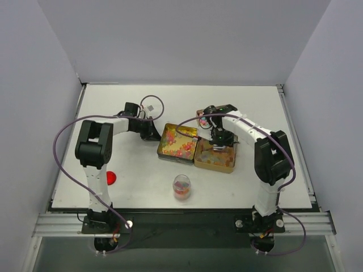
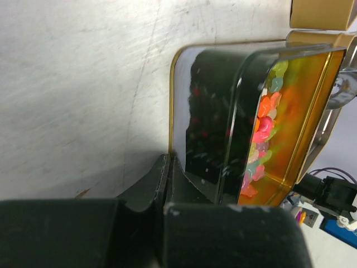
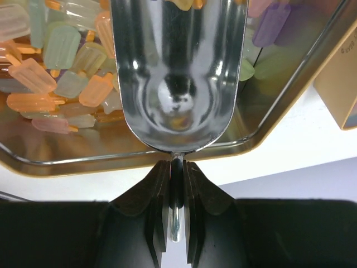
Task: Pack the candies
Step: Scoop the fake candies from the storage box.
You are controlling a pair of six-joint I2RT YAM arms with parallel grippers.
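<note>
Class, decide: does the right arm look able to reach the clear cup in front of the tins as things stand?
Probably yes: the cup stands on bare table near the right gripper, nothing between, though it holds a scoop.

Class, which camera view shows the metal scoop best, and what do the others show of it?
The right wrist view: the scoop fills the frame, its handle clamped in the right gripper's jaws. Top external: barely discernible beneath that gripper. Left wrist: not clearly shown.
</note>
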